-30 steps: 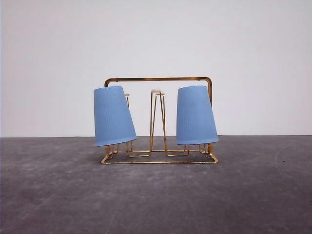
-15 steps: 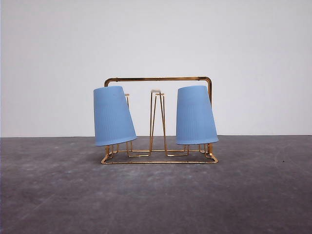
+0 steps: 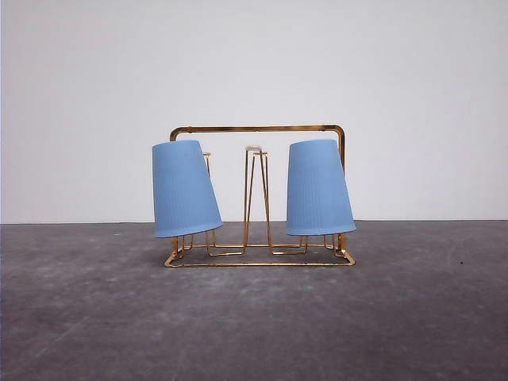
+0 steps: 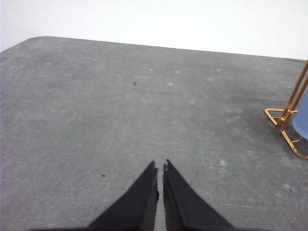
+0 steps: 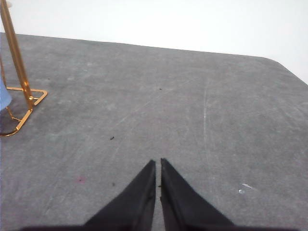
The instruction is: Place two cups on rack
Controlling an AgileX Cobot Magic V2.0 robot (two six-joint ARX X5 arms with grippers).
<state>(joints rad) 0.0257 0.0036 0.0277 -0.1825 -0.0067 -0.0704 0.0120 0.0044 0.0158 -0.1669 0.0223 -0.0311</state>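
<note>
The gold wire rack (image 3: 258, 258) stands on the grey table in the front view. Two light blue ribbed cups hang upside down on its pegs: one cup (image 3: 184, 189) on the left end, tilted, the other cup (image 3: 318, 187) on the right end. A bare white-tipped peg (image 3: 254, 190) rises between them. My left gripper (image 4: 160, 168) is shut over bare table, holding nothing, with a corner of the rack (image 4: 288, 115) and a cup's edge (image 4: 303, 121) off to one side. My right gripper (image 5: 158, 164) is also shut and holds nothing, away from the rack's other corner (image 5: 21, 101).
The grey table surface (image 3: 254, 325) spreads in front of the rack, and a plain white wall (image 3: 254, 63) stands behind it. A rounded table corner (image 4: 29, 43) shows in the left wrist view.
</note>
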